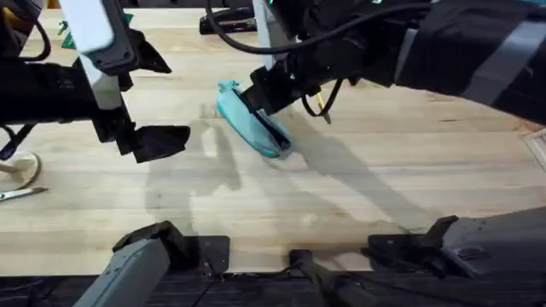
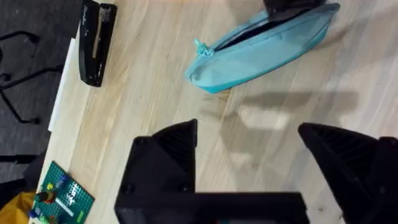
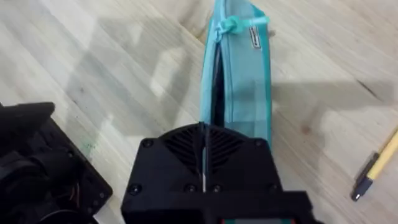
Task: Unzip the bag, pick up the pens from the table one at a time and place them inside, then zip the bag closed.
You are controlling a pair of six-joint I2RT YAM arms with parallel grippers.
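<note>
The teal bag (image 1: 256,128) lies slantwise on the table (image 1: 358,196), also seen from the left wrist (image 2: 261,46). Its zipper shows a dark open slit along the bag (image 3: 239,81) running up to my right gripper (image 3: 204,134). That gripper (image 1: 256,96) reaches in from the upper right and is shut right on the zipper line; the pull is in plain sight at the bag's far end. A yellow pen (image 1: 321,104) with a dark tip lies just right of the bag (image 3: 376,168). My left gripper (image 1: 162,141) hovers left of the bag, open and holding nothing (image 2: 249,134).
A black stapler (image 2: 96,40) lies near the table's far edge. A green board with small parts (image 2: 62,196) sits at the far left. Scissors (image 1: 21,194) lie at the left edge. Bare wood stretches in front of the bag.
</note>
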